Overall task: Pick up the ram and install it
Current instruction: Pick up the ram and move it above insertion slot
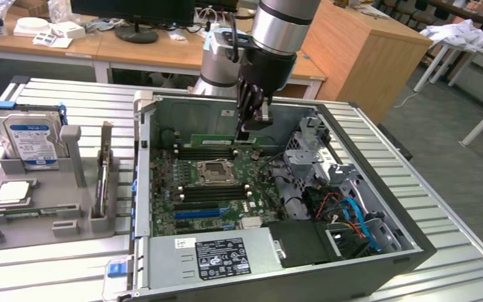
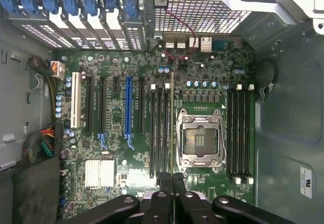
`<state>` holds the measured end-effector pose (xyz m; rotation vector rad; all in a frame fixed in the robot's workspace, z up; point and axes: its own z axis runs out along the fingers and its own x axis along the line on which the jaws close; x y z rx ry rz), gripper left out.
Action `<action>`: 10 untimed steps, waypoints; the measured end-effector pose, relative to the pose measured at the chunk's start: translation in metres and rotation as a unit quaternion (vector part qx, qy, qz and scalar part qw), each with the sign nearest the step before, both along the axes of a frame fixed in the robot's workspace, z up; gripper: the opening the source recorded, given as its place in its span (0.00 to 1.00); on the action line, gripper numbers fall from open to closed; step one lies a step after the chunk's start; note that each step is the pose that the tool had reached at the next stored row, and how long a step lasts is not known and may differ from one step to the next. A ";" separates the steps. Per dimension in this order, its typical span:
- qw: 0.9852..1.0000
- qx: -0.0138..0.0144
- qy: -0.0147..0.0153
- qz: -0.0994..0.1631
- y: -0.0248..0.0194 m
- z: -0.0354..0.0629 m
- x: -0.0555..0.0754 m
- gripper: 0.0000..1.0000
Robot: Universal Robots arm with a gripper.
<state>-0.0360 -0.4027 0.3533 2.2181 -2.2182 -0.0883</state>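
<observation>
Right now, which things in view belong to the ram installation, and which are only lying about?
For the job: narrow green ram stick, held in the shut end effector; black memory slots on the green motherboard.
Lying about: blue-labelled silver hard drive; square silver CPU chip; grey plastic tray.

Probably a lab: monitor (image 1: 133, 9) on desks (image 1: 82, 47), open computer case (image 1: 309, 283) on slatted table (image 1: 48, 264).

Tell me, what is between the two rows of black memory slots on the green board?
The CPU socket, framed in silver metal, sits between the two memory slot banks on the motherboard. The wrist view shows it best.
</observation>
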 end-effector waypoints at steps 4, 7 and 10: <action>1.000 0.000 0.000 0.000 0.0000 -0.0038 0.000 0.13; 1.000 0.000 0.000 0.000 0.0000 -0.0067 0.000 0.13; 1.000 0.001 0.000 0.000 0.0000 -0.0094 0.000 0.13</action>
